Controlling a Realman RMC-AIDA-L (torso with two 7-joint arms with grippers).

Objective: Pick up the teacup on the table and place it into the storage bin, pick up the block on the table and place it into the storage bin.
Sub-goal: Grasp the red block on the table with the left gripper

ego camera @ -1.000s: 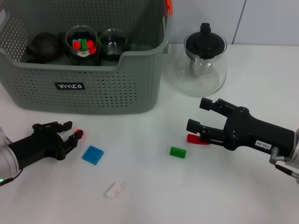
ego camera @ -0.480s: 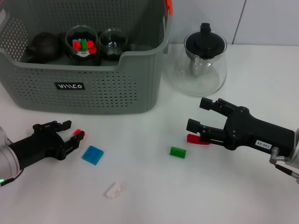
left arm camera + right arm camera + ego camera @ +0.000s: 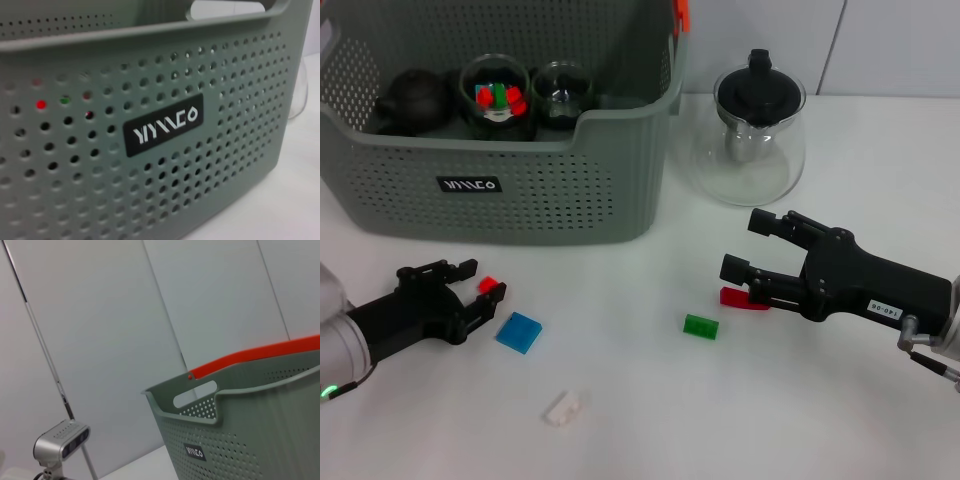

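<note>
White block lies nearest the robot, well in front of the storage bin, flat on the table, untouched

Blue block next out, flat, between the white block and the bin's front wall

Left gripper low over the table, just beside the blue block on its left, fingers pointing toward the bin side. Small red block sits between the fingertips; jaws look part open, though whether they truly pinch it I judge rather than see. Left wrist view shows only the bin's perforated wall and black label, close ahead

Green block to the right of the blue one, long axis roughly left to right. Second red block just beyond it, partly under the right gripper, whose jaws stand spread with nothing in them

Key relation: bin opening lies ahead of and above the left gripper; judged next move is opening wider around the small red block, then grip, lift and carry over the front rim. Left arm is the nearer one

Inside the bin: dark teapot, glass teacup holding coloured blocks, second glass cup

Glass teapot stands right of the bin
</note>
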